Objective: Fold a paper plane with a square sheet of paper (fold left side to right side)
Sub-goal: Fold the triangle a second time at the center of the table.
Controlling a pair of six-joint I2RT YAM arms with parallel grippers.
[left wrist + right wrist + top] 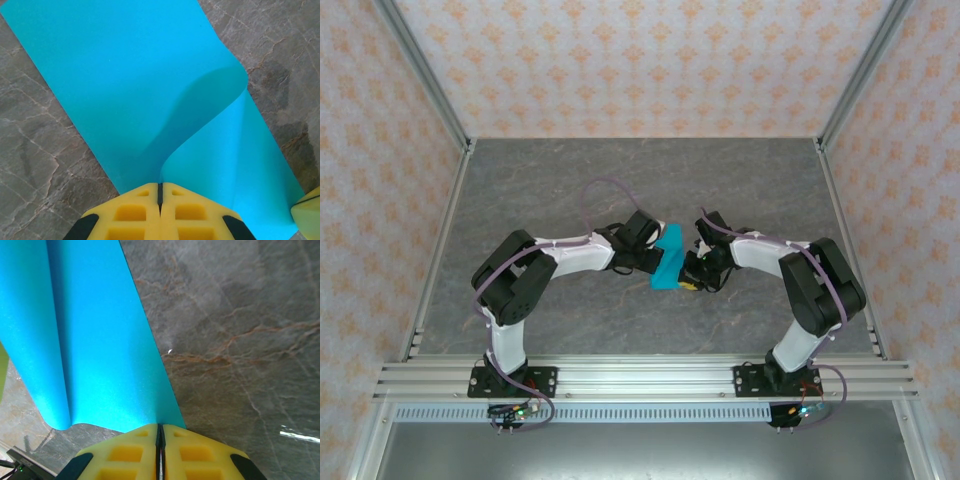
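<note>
Left hand (pixel 160 187) — yellow fingers (pixel 132 212) pressed together, clamped on the near edge of the thin bright cyan-blue square sheet of paper (pixel 115 85). The sheet curls up and over from the pinch. Right hand (pixel 160 428) also together, nipping the sheet's other edge. Paper sits mid-way on the grey marble-patterned desk (pixel 570 180), between both hands — one flap bowed.

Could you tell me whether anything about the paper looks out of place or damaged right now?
Nothing torn or crumpled. The sheet of paper bulges in a loose curl instead of lying flat, pinched at its edges by the shut left gripper and right gripper.
</note>
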